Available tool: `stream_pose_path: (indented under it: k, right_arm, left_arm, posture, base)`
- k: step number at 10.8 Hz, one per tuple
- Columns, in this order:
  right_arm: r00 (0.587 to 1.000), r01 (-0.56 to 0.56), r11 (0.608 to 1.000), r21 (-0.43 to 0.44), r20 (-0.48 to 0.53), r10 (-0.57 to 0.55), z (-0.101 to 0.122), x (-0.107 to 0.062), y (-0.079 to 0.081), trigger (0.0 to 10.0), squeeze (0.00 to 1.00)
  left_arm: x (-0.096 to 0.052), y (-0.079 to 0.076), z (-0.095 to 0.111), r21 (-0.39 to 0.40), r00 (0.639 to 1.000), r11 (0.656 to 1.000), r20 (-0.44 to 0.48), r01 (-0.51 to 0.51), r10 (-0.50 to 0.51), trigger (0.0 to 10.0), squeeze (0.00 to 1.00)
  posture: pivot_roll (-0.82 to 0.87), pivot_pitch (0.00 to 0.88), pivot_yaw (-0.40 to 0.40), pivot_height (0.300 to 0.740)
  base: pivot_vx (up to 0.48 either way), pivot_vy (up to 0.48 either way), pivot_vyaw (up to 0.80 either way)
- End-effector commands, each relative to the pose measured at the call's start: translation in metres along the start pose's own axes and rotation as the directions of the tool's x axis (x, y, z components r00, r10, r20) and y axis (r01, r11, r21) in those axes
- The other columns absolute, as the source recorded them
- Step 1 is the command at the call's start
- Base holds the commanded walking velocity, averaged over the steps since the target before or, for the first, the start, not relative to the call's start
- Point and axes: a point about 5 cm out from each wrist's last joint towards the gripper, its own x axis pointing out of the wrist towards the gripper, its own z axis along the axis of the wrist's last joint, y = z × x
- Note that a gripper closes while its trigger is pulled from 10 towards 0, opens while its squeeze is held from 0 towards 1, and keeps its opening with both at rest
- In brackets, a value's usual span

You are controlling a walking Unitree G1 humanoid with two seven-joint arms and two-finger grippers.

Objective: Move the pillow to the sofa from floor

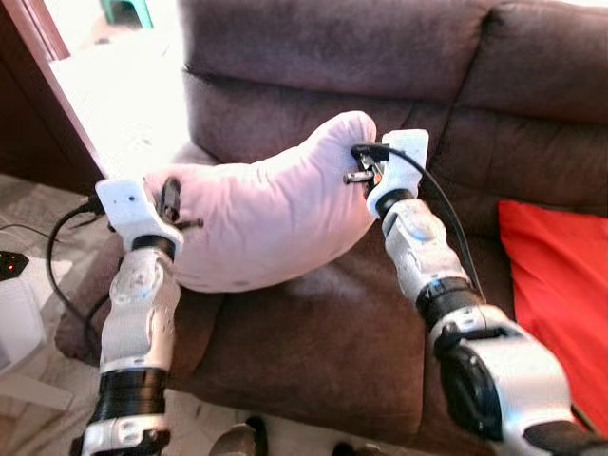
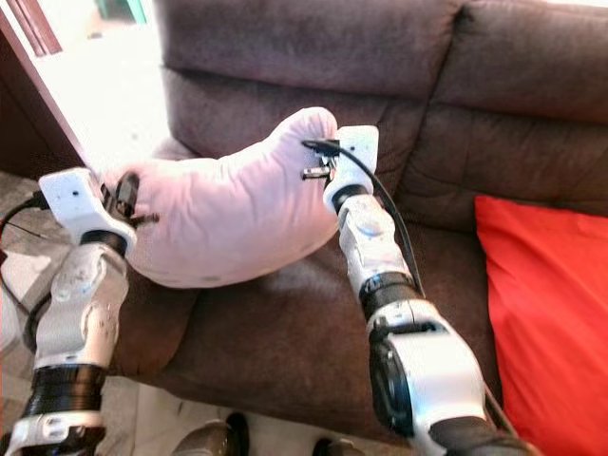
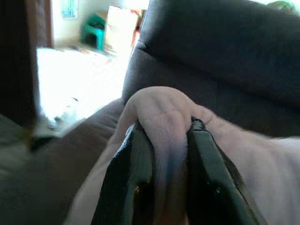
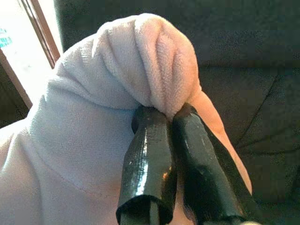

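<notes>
Pink pillow (image 1: 261,218) pinched by left gripper (image 3: 164,140) and right gripper (image 4: 166,117), above brown sofa (image 1: 313,351), red cushion (image 1: 556,285) beside

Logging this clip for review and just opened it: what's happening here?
The robot holds a pale pink pillow between both arms over the brown sofa. The left gripper pinches a fold at one end, the right gripper pinches a bunched corner at the other. The pillow sags in the middle, its underside at or just above the seat cushion by the armrest. A red cushion lies on the seat to the robot's right.
</notes>
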Motion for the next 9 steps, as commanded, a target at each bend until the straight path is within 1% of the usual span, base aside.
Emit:
stream_pose_path:
  k: [1, 2, 3, 4, 5, 6, 7, 8, 9]
  right_arm:
    - [0.997, -0.041, 0.999, 0.004, 0.066, 0.041, 0.019, 0.007, 0.008, 10.0, 0.00]
    - [0.996, -0.003, 1.000, 0.004, 0.089, 0.002, 0.027, 0.009, 0.001, 10.0, 0.00]
    - [0.996, 0.008, 1.000, 0.005, 0.093, -0.009, 0.029, 0.009, -0.002, 10.0, 0.00]
    - [0.995, 0.017, 1.000, 0.008, 0.096, -0.017, 0.029, 0.009, -0.004, 10.0, 0.00]
    - [0.995, 0.021, 1.000, 0.013, 0.096, -0.022, 0.029, 0.009, -0.005, 10.0, 0.00]
    - [0.996, 0.019, 1.000, 0.017, 0.092, -0.021, 0.028, 0.010, -0.003, 10.0, 0.00]
    - [0.995, 0.005, 1.000, 0.027, 0.096, -0.008, 0.028, 0.011, 0.002, 10.0, 0.00]
    - [0.995, -0.003, 1.000, 0.030, 0.095, 0.001, 0.028, 0.011, 0.006, 10.0, 0.00]
    - [0.996, -0.010, 1.000, 0.030, 0.093, 0.007, 0.027, 0.011, 0.008, 10.0, 0.00]
  left_arm:
    - [0.001, -0.033, 0.019, -0.066, 0.983, 0.981, 0.041, 0.183, -0.181, 10.0, 0.00]
    - [-0.007, -0.057, 0.019, -0.109, 0.933, 0.927, -0.004, 0.358, -0.361, 10.0, 0.00]
    - [-0.009, -0.057, 0.021, -0.117, 0.923, 0.917, -0.008, 0.381, -0.384, 10.0, 0.00]
    - [-0.012, -0.053, 0.027, -0.130, 0.908, 0.901, -0.018, 0.413, -0.419, 10.0, 0.00]
    - [-0.017, -0.053, 0.033, -0.127, 0.888, 0.883, -0.033, 0.451, -0.458, 10.0, 0.00]
    - [-0.023, -0.056, 0.041, -0.096, 0.849, 0.849, -0.055, 0.520, -0.526, 10.0, 0.00]
    - [-0.030, -0.057, 0.049, -0.056, 0.814, 0.819, -0.086, 0.572, -0.574, 10.0, 0.00]
    - [-0.034, -0.056, 0.055, -0.055, 0.799, 0.804, -0.085, 0.593, -0.595, 10.0, 0.00]
    - [-0.038, -0.056, 0.059, -0.076, 0.783, 0.788, -0.088, 0.611, -0.616, 10.0, 0.00]
  posture:
    - [0.22, 0.211, -0.052, 0.740]
    - [0.21, 0.217, -0.053, 0.740]
    - [0.21, 0.222, -0.054, 0.740]
    - [0.22, 0.225, -0.058, 0.740]
    - [0.22, 0.225, -0.058, 0.740]
    - [0.23, 0.226, -0.060, 0.740]
    - [0.24, 0.227, -0.061, 0.740]
    - [0.24, 0.228, -0.063, 0.740]
    - [0.25, 0.228, -0.063, 0.740]
  base:
    - [0.000, 0.000, 0.00]
    - [0.000, 0.000, 0.00]
    - [0.000, 0.000, 0.00]
    - [0.000, 0.000, 0.00]
    - [0.000, 0.000, 0.00]
    - [0.000, 0.000, 0.00]
    - [0.000, 0.000, 0.00]
    - [0.000, 0.000, 0.00]
    - [0.000, 0.000, 0.00]
